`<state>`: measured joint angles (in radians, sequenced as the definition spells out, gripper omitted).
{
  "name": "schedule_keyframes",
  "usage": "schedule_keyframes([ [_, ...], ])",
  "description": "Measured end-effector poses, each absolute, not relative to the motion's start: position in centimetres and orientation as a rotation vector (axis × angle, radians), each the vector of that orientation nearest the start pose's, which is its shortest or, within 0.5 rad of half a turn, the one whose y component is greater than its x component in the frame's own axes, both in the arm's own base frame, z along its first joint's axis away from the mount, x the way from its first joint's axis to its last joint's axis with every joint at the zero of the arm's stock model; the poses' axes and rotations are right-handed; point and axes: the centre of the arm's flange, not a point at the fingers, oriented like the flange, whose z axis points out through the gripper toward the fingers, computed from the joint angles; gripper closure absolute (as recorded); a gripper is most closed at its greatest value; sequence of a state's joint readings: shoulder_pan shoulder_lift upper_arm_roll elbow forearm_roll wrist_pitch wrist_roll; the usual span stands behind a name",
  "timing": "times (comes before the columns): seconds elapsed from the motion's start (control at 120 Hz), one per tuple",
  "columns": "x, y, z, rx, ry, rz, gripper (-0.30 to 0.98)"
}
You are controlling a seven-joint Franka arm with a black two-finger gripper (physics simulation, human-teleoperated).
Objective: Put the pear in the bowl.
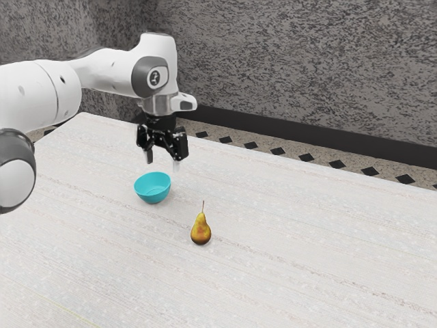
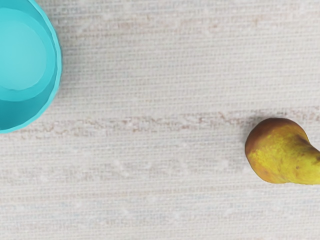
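– Mottled grey wall [image 1: 293,61], black baseboard [image 1: 307,130], tan floor with black diamonds [image 1: 259,152], and a whitish tabletop [image 1: 307,239] with faint streaks. Kinda fancy lol. So where's the pear?

– Yellow pear with a reddish-brown bottom and thin stem [image 1: 201,230] is right on the tabletop, outside the bowl. It's farther from the wall-side edge than the bowl is. It's standing up tbh.

– And the bowl?

– Round turquoise bowl [image 1: 152,188], closer to that edge and to the corner at the exterior view's left. Wrist view has bare tabletop between the two, so they're not touching.

– Claw holding anything?

– Nah, the black two-finger gripper [image 1: 162,161] is wide, fingers apart with a gap between. It hangs above the tabletop near the bowl, on a white arm [image 1: 109,70].
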<state>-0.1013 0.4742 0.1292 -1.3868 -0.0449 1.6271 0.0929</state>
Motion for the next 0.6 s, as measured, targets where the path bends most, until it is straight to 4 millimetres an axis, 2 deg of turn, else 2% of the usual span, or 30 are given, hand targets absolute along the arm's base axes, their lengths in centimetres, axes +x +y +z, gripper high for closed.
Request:
schedule_keyframes([
  [0.058, 67.3, -0.3, 39.9, -3.122, 0.098, 0.414, 0.00],
  [0.108, 67.4, -0.5, 38.9, -3.128, 0.100, 0.435, 0.00],
  [0.267, 67.3, -4.5, 38.3, -3.171, 0.179, 0.459, 0.00],
  [0.467, 66.3, -6.3, 37.5, -3.180, 0.149, 0.581, 0.00],
  [0.6, 65.7, -8.7, 35.1, -3.166, 0.152, 0.688, 0.00],
])
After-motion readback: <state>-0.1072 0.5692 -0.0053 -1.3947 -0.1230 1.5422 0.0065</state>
